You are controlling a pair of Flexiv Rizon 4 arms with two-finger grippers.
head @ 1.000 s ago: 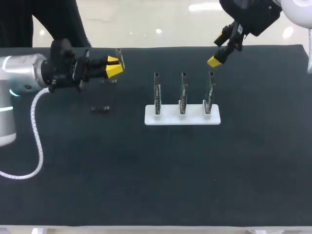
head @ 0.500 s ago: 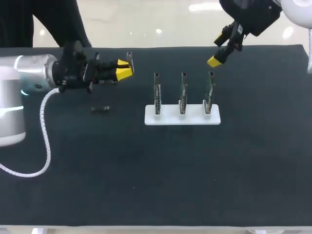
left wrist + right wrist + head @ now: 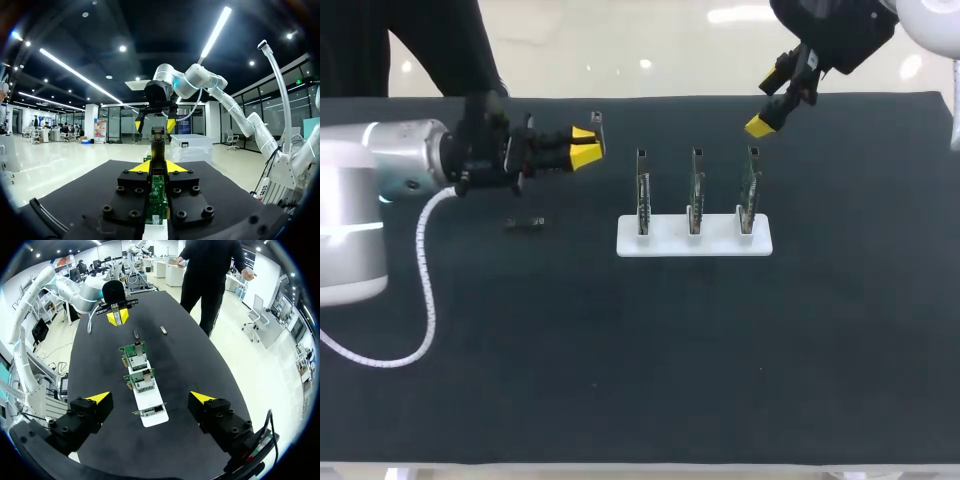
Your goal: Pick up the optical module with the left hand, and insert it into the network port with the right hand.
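Observation:
My left gripper [image 3: 586, 148] is shut on a slim metal optical module [image 3: 597, 122], holding it above the table just left of the boards. In the left wrist view the module [image 3: 158, 142] sticks out ahead between the yellow fingertips [image 3: 172, 166]. Three upright circuit boards with network ports [image 3: 642, 190] [image 3: 695, 190] [image 3: 749, 188] stand in a white holder [image 3: 694, 243]. Well above the rightmost board, at the table's far edge, my right gripper [image 3: 775, 105] hangs open and empty. In its own view the holder [image 3: 150, 415] lies below its spread fingers [image 3: 97, 399].
A spare module [image 3: 525, 223] lies on the black mat left of the holder. The right wrist view shows two small modules [image 3: 136, 333] [image 3: 163, 329] lying on the mat beyond the boards. My left arm's white cable [image 3: 420, 290] loops over the mat's left side.
My left arm has carried the module to the right, closer to the leftmost board. The right arm has stayed where it was, still open.

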